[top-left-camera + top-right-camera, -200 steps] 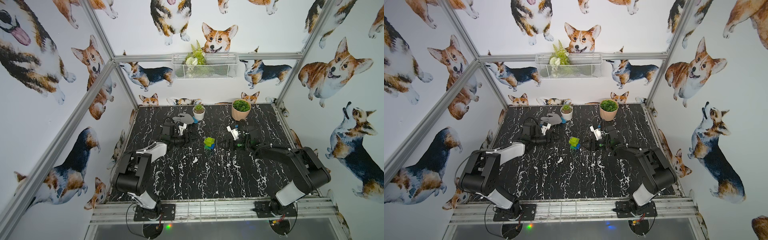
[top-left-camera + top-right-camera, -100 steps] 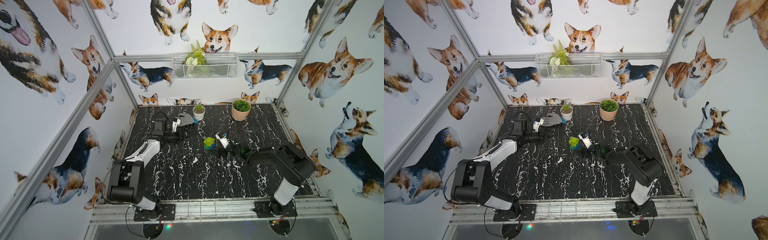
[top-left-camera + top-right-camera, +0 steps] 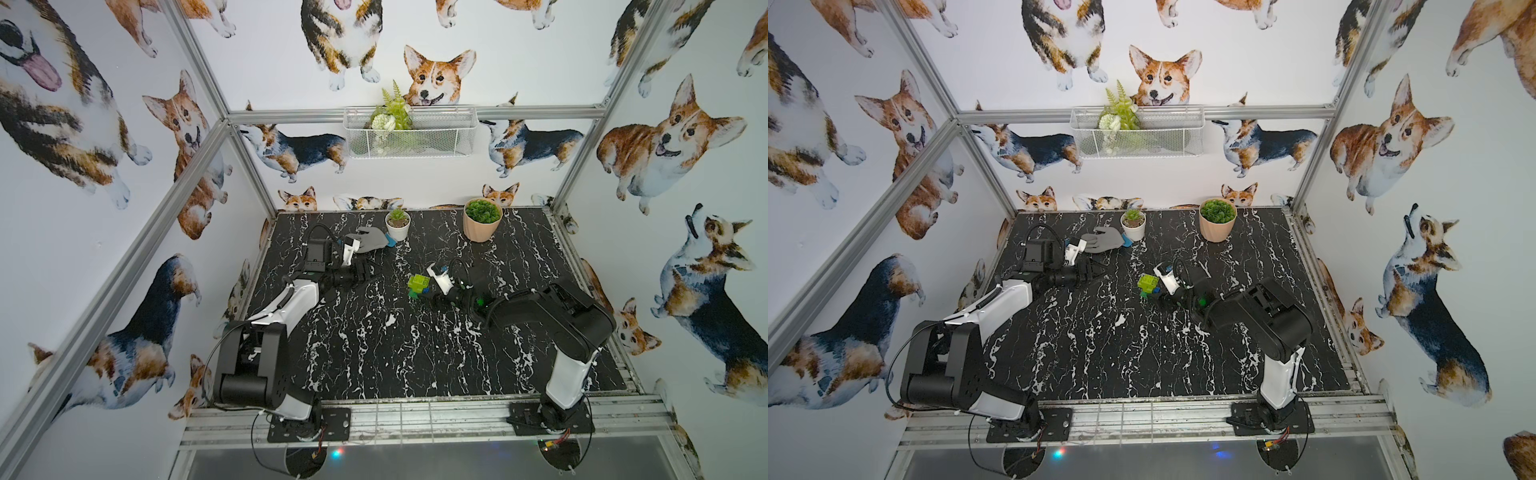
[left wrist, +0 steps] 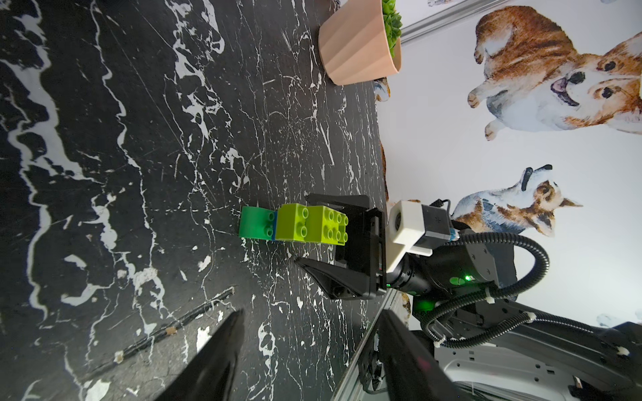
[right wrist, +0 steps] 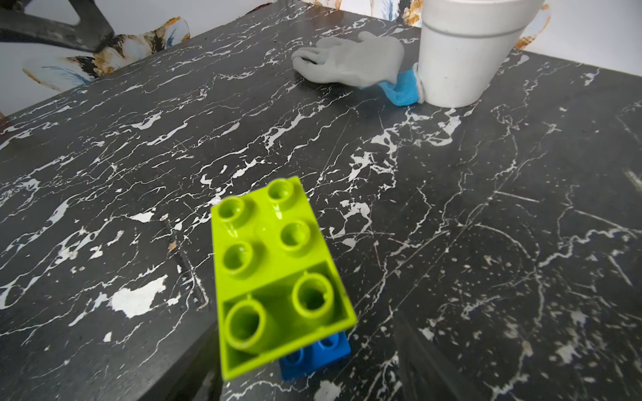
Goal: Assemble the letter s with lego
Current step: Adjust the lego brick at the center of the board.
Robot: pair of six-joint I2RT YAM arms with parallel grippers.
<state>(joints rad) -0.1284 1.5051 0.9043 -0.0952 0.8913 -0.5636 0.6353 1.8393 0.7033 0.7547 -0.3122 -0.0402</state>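
1. left gripper (image 3: 363,272): left of the white pot (image 3: 397,226) and further toward the front, low over the black marble table (image 3: 374,353). In the left wrist view its fingers (image 4: 215,364) stand apart with only bare marble between them. The jaws are open and hold nothing.
2. glove (image 3: 370,240): grey, lying flat just left of the white pot. In the right wrist view its blue cuff touches the pot's wall.
3. The white pot is small and upright and holds a green plant.
4. lego (image 3: 417,286): in front of the white pot and slightly to its right, well apart from it in both top views. The bricks are joined into one stepped stack standing on the table — the letter s (image 4: 295,225). Dark green is at the bottom, a thin blue edge shows above it, and lime-green sits on top with its studs showing. In the right wrist view the blue brick (image 5: 316,354) peeks out under the lime-green ones.
5. right gripper (image 4: 302,229): right of the white pot and further toward the front. Its jaws are spread, one on either side of the lime-green top of the stack. One jaw is close against the brick and the other shows a gap — open, not clamped.
6. peach pot (image 3: 482,226): right of the white pot, upright, holding a green succulent.
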